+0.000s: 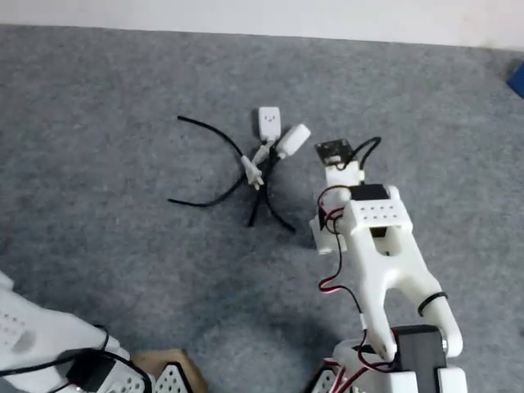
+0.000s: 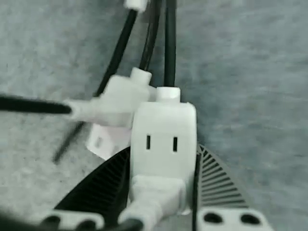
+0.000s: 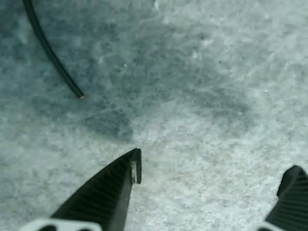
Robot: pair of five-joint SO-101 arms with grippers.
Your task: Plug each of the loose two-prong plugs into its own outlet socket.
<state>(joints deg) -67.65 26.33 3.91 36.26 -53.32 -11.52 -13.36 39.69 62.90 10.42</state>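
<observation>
A white outlet socket point(image 2: 162, 139) with two slots facing the camera sits between my left gripper's point(image 2: 163, 150) black fingers, which press its sides. A white plug body point(image 2: 113, 103) lies against it, among black cables point(image 2: 169, 43). From the high view, a socket point(image 1: 268, 123), a second white block point(image 1: 292, 141) and a loose two-prong plug point(image 1: 252, 172) lie bunched on the grey carpet. My right gripper point(image 3: 215, 171) hangs open over bare carpet, near a cut black cable end point(image 3: 79, 95). The right arm's gripper point(image 1: 323, 233) stands right of that cable end point(image 1: 292, 230).
The left arm's base point(image 1: 49, 348) is folded at the near left corner, beside a brown object point(image 1: 164, 360). Black cables point(image 1: 209, 131) fan out left of the cluster. A blue object point(image 1: 517, 78) pokes in at the right edge. A pale strip point(image 1: 262, 12) borders the carpet's far side.
</observation>
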